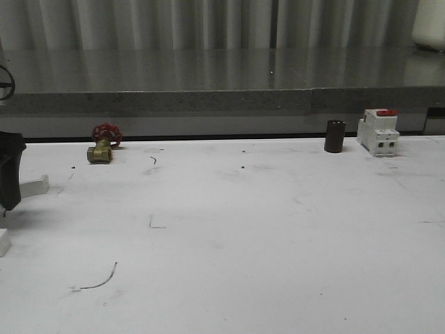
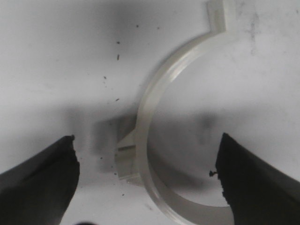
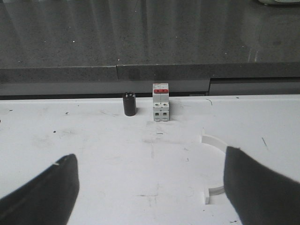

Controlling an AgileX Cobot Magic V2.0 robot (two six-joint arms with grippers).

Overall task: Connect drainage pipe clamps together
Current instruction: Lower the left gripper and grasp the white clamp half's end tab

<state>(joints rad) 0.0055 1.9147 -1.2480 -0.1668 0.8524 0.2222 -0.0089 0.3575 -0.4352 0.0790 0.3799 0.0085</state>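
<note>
Two arms are yours here, and both grippers stand wide apart with nothing between the fingers. Your left gripper (image 2: 147, 173) hangs low over the white table (image 1: 243, 229), looking straight down; its dark fingers (image 2: 42, 173) straddle one white half-ring clamp (image 2: 150, 122) lying flat, without touching it. The clamp's outer lug faces the finger on that side, and one flat end tab sticks out at the far end of the arc. In the front view you see the left arm (image 1: 10, 170) at the table's left edge, with white clamp bits beside it.

Your right gripper (image 3: 150, 187) is held level, facing the back wall; the second clamp (image 3: 214, 166) lies on the table, well below the fingers. Ahead stand a black cylinder (image 3: 129, 103) and a white breaker (image 3: 161, 102) with a red top; a brass valve (image 1: 103, 146) sits far left. No writing is readable.
</note>
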